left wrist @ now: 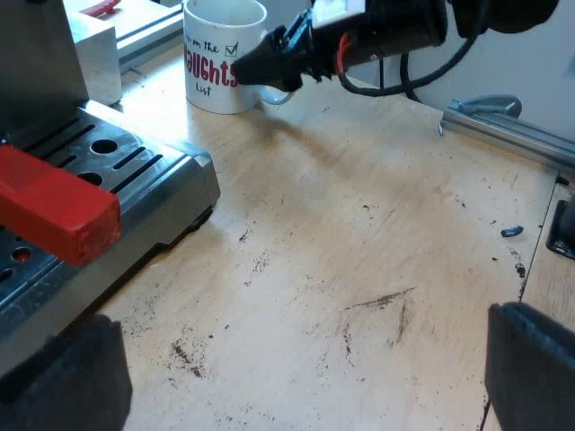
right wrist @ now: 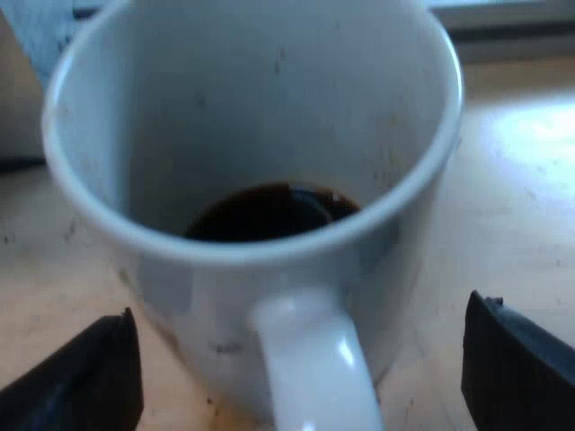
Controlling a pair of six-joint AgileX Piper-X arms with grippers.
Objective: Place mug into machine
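Observation:
A white mug (left wrist: 218,56) with red lettering stands upright on the wooden table, a short way beyond the machine's drip tray (left wrist: 153,175). My right gripper (left wrist: 268,70) is at the mug's handle. Up close, the mug (right wrist: 252,117) holds a little dark coffee at its bottom. Its handle (right wrist: 310,359) points between my right gripper's (right wrist: 301,382) fingers (right wrist: 81,382), which stand wide apart and open, clear of it. My left gripper (left wrist: 292,377) hovers open over bare table with nothing between its fingers. The holder's red handle end (left wrist: 56,213) juts out over the drip tray.
Dark coffee grounds are scattered over the wooden tabletop (left wrist: 359,269). A metal rail (left wrist: 508,130) runs along the table's edge beyond the right arm. A pale metal block (left wrist: 94,58) stands beside the machine, near the mug.

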